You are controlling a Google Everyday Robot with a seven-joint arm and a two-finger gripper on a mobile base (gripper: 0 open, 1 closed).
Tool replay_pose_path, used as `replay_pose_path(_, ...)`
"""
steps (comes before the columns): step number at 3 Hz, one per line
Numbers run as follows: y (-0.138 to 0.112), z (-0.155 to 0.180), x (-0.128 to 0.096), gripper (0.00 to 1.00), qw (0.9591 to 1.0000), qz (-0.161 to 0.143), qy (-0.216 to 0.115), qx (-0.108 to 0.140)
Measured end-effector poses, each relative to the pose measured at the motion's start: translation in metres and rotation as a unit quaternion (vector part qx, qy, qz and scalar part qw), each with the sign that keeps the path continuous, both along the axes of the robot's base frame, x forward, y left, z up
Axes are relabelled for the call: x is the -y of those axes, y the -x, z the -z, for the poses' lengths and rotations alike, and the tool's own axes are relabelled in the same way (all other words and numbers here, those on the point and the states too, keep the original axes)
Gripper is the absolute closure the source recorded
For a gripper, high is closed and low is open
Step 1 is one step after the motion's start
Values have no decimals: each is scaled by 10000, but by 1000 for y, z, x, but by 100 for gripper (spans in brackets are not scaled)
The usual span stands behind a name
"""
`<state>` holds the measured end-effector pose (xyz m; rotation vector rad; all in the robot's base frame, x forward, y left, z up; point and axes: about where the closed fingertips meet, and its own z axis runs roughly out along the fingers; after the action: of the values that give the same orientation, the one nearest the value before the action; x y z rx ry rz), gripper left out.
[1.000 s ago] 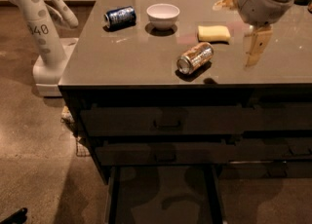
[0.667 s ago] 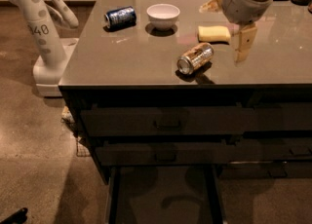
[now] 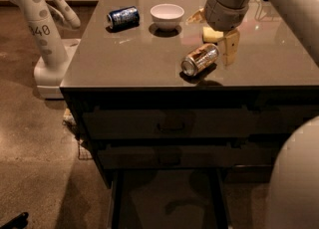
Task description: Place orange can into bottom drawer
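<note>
Orange can (image 3: 200, 59) lies sideways beside the wide-open claw (image 3: 210, 43), with one blue can (image 3: 123, 17), one bowl (image 3: 167, 15) and bottom drawer (image 3: 164, 207) open.

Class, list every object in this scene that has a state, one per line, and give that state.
Orange-brown patterned drink can: lying on its side on the countertop, not held.
Dark blue can: lying on its side.
White round bowl: upright.
Dark grey-brown bottom drawer: pulled open.
Two upper drawers: shut.
Gripper: open, empty, close beside the orange-brown can.
</note>
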<state>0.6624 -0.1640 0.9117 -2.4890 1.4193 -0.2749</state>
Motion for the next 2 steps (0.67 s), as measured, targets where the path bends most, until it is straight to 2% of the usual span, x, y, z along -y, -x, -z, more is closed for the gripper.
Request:
replay_pose_path(1,-9,14,-5,0,9999,-53,45,-145)
replay_pose_path(2,-14,28,-11,19,9994,-107,38,-314)
